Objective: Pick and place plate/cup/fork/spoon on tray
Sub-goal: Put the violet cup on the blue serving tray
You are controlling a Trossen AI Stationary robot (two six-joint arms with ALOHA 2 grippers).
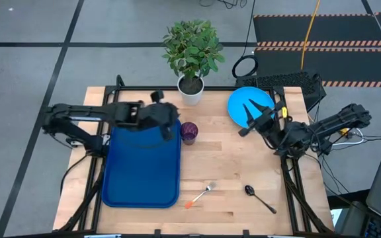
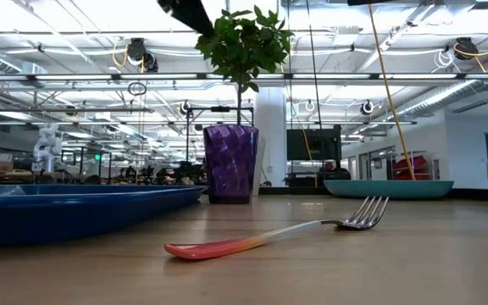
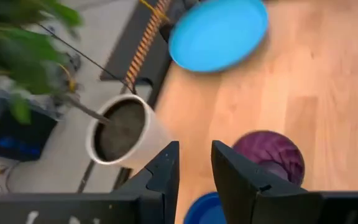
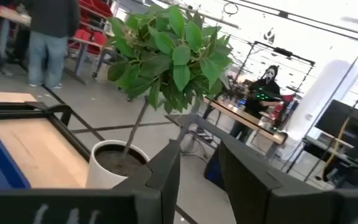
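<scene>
Fronting a bright workshop hall, pale wooden table (image 1: 243, 165); left end effector (image 3: 194, 149) and right end effector (image 4: 197, 146) both parted, empty.

The tray (image 1: 141, 175) lies bare. The cup (image 1: 189, 132) stands just off its 1 o'clock corner, the pot (image 1: 191, 90) beyond at 12. Open wood separates cup from plate (image 1: 245, 104).

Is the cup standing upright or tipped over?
Upright. The cup stands on its base on the table in the low view, and from above its round mouth faces up, just off the tray.
</scene>
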